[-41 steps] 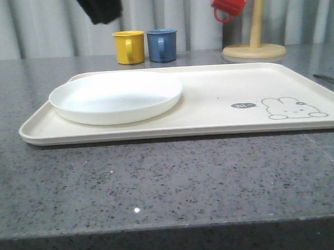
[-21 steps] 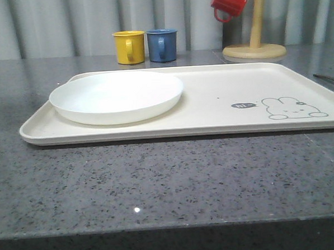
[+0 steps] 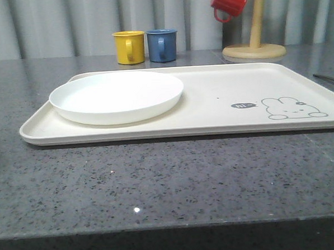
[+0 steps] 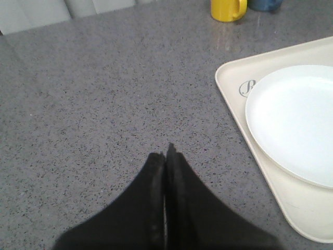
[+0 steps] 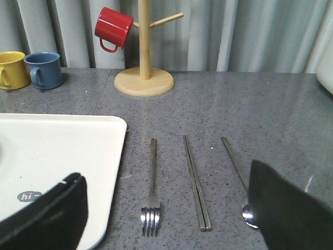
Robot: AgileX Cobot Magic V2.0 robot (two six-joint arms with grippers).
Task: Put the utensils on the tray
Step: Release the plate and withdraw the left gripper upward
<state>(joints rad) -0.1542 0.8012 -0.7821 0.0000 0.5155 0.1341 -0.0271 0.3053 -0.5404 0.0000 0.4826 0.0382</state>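
Note:
The white plate (image 3: pixel 116 96) lies on the left part of the cream tray (image 3: pixel 222 108), which carries a rabbit drawing. My left gripper (image 4: pixel 166 152) is shut on nothing and hangs over bare grey countertop to the left of the tray (image 4: pixel 234 96) and plate (image 4: pixel 296 120). My right gripper (image 5: pixel 166 174) is open above the utensils on the counter to the right of the tray (image 5: pixel 62 151). The fork (image 5: pixel 152 182), the chopsticks (image 5: pixel 195 182) and the spoon (image 5: pixel 235 164) lie side by side. One black finger hides part of the spoon's bowl.
A yellow mug (image 3: pixel 129 47) and a blue mug (image 3: pixel 162 45) stand behind the tray. A wooden mug tree (image 3: pixel 254 45) at the back right holds a red mug (image 3: pixel 230 1). Bare grey countertop (image 3: pixel 170 181) runs in front of the tray.
A black part of an arm that hung at the top left of the front view one second ago has left that view. The plate and tray have not moved.

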